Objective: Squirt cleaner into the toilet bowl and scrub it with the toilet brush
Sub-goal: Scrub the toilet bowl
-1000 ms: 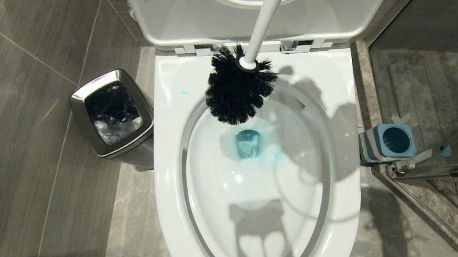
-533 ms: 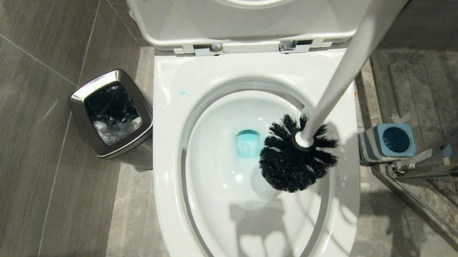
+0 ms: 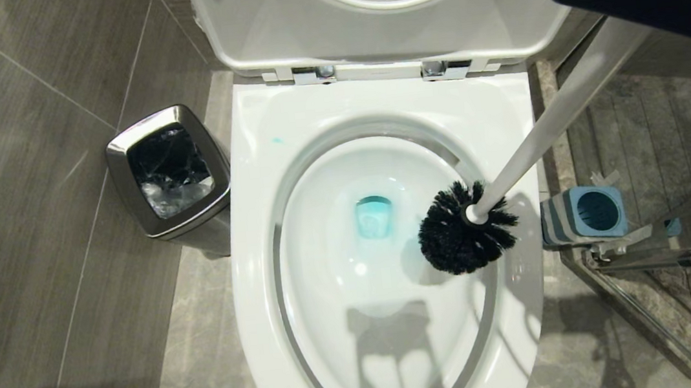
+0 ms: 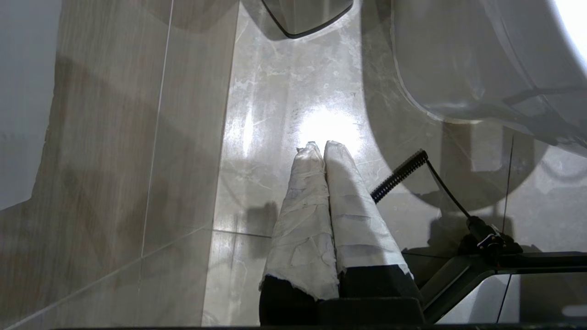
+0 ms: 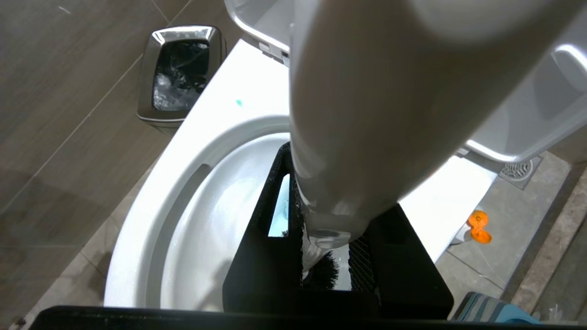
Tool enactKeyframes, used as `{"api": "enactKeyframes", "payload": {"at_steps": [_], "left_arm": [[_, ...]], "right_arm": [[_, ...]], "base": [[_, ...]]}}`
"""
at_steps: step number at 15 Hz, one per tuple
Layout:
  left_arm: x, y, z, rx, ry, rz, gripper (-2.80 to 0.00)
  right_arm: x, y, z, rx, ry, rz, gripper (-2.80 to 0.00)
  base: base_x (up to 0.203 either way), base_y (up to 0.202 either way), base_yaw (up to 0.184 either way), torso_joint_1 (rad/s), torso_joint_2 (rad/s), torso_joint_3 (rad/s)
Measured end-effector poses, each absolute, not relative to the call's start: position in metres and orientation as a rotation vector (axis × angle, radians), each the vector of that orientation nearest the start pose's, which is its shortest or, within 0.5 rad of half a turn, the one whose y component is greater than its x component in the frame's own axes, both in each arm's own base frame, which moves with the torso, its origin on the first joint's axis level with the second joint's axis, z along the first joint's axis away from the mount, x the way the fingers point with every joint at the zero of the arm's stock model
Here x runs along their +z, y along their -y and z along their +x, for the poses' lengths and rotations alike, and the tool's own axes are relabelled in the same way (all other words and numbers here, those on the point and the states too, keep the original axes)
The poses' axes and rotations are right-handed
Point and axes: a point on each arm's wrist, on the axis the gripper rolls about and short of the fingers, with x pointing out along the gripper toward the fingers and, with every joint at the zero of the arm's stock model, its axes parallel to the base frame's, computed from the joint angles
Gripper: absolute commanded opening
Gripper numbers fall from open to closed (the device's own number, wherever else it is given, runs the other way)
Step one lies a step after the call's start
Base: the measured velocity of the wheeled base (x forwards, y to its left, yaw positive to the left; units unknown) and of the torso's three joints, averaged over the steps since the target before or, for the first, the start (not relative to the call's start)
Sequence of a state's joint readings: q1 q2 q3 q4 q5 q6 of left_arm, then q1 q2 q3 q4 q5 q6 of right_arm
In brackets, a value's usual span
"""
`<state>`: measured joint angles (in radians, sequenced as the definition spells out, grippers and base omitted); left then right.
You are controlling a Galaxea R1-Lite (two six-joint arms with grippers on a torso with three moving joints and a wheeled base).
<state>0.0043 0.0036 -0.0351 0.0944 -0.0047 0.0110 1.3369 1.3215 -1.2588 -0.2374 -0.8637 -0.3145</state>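
Head view, left to right: bin (image 3: 170, 168) beside the bowl (image 3: 247, 244), teal cleaner (image 3: 374, 215) pooled at the drain with one spot on the rim, so squirting looks done. Brush (image 3: 463, 229) head inside the bowl against its right wall, handle running up-right into the right gripper (image 5: 328, 250), clamped on it; holder (image 3: 585, 213) standing empty just beside the bowl. Left gripper (image 4: 321, 147) parked over the floor, fingers pressed together on nothing; scrubbing seemingly mid-way, brush return left.
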Motion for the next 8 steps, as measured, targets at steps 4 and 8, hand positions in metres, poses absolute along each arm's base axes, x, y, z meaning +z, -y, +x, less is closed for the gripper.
{"api": "enactKeyframes", "payload": {"at_steps": [4, 8], "left_arm": [[0.076, 0.0, -0.025, -0.001, -0.063, 0.01, -2.8], [0.076, 0.0, -0.025, 0.0, -0.063, 0.011, -2.8]], "right_arm": [[0.369, -0.194, 0.07, 0.431, 0.149, -0.155, -2.8], [0.37, -0.205, 0.08, 0.409, 0.147, -0.161, -2.8]], "base": [[0.0, 0.0, 0.0, 0.0, 0.0, 0.0], [0.0, 0.0, 0.0, 0.0, 0.0, 0.0]]}}
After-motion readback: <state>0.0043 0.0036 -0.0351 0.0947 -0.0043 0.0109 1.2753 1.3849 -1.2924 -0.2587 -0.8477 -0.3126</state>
